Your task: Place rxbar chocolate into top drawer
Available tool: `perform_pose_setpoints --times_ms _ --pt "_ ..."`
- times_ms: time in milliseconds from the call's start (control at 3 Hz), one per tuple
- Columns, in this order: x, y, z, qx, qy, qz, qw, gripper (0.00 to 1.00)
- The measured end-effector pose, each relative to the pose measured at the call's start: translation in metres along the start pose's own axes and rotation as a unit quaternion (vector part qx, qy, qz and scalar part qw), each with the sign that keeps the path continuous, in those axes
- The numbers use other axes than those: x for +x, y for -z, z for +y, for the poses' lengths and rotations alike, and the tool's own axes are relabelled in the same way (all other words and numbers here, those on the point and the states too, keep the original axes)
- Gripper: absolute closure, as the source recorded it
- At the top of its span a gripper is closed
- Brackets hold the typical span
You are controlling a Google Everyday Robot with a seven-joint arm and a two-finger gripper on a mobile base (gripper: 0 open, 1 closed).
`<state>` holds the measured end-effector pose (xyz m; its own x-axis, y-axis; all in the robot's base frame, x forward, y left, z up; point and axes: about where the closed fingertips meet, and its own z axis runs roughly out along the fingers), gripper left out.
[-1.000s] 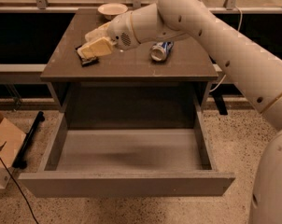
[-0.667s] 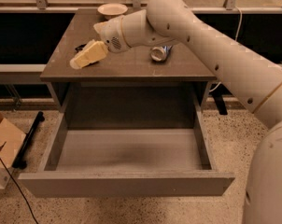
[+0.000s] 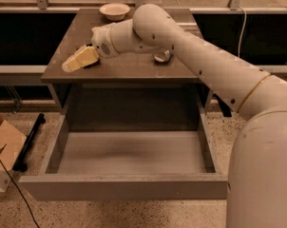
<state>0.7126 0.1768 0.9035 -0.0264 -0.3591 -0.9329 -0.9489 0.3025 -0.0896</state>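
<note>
My gripper [image 3: 79, 60] hangs low over the front left of the brown cabinet top [image 3: 134, 70], pointing left and down. The rxbar chocolate does not show plainly. Only a dark sliver lies under the gripper's right side, and I cannot tell whether it is the bar or shadow. The top drawer [image 3: 124, 186] is pulled wide open below, and its grey floor [image 3: 134, 151] has nothing on it. The crushed blue-and-silver can [image 3: 161, 56] lies on the cabinet top, partly hidden behind my arm.
A cream bowl [image 3: 114, 10] stands at the back of the cabinet top. A cardboard box [image 3: 3, 148] and a black bar [image 3: 30, 139] sit on the floor to the left of the drawer. A window ledge runs behind the cabinet.
My gripper has swung left and a little toward the front edge across the cabinet top. My arm now covers more of the can. The drawer has not moved.
</note>
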Motion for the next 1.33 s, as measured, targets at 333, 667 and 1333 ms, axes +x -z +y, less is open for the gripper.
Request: perform_pose_setpoints --times_ms 333,667,1333 --pt "0.013 -0.023 -0.013 0.006 -0.013 0.005 0.9999 0.0" --pt "0.029 -0.04 -0.023 0.009 -0.026 0.012 0.9996 0.0" --pt "0.063 -0.05 -0.038 0.022 -0.06 0.024 0.9976 0.03"
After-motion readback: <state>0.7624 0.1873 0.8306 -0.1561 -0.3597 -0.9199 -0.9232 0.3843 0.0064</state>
